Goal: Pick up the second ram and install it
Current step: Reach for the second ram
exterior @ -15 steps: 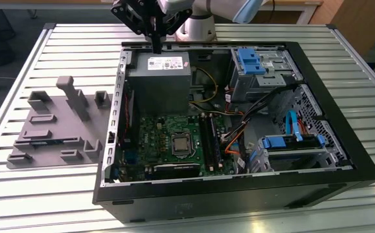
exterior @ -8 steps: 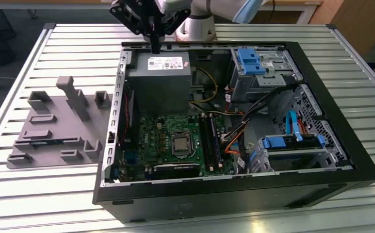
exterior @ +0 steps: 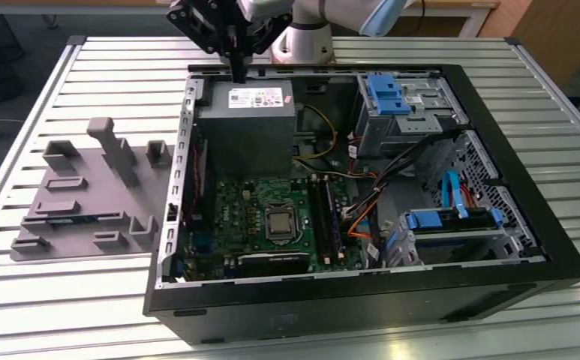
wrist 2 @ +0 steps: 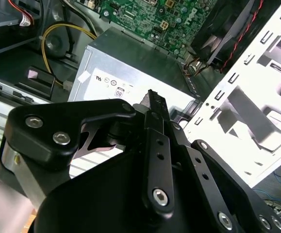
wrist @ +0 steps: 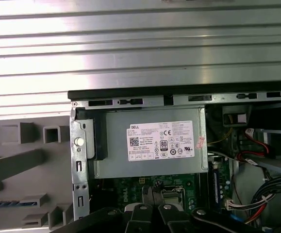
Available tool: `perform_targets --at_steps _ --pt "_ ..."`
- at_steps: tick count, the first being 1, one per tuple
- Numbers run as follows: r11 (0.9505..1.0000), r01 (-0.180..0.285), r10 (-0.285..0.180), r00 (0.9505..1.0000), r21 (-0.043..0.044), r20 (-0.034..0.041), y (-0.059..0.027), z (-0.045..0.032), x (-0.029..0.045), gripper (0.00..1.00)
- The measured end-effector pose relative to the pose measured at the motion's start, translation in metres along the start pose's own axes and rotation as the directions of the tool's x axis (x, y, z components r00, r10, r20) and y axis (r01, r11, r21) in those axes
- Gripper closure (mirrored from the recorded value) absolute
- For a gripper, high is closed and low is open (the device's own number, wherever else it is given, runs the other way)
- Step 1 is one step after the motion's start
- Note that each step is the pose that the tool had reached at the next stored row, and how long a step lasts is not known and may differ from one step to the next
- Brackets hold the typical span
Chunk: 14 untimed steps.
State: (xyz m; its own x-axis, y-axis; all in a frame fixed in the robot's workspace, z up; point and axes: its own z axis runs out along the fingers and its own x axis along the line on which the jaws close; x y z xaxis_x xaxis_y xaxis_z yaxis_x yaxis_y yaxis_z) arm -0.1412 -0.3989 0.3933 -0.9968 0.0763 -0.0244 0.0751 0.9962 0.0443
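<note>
Farthest from us, the pincer [wrist: 152, 189] hangs empty, fingertips pressed together, above the power supply [wrist: 152, 141]; brought down unopened, we judge, it could knock the second ram [exterior: 74, 219] askew. We count one pincer, one supply, then one ram, lying in one grey holder [exterior: 89, 172] on the counter [exterior: 89, 67].

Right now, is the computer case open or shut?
Open: the case has no top panel, and its motherboard shows.

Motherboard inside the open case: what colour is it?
The motherboard is green, with a silver socket in its middle; the exterior view shows it best.
</note>
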Motion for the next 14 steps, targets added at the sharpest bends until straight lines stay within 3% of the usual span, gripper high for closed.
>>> perform_targets --at_steps 14 --pt "1.0000 0.000 0.000 1.0000 0.0000 0.0000 -0.0007 -0.0002 0.0087 0.89"
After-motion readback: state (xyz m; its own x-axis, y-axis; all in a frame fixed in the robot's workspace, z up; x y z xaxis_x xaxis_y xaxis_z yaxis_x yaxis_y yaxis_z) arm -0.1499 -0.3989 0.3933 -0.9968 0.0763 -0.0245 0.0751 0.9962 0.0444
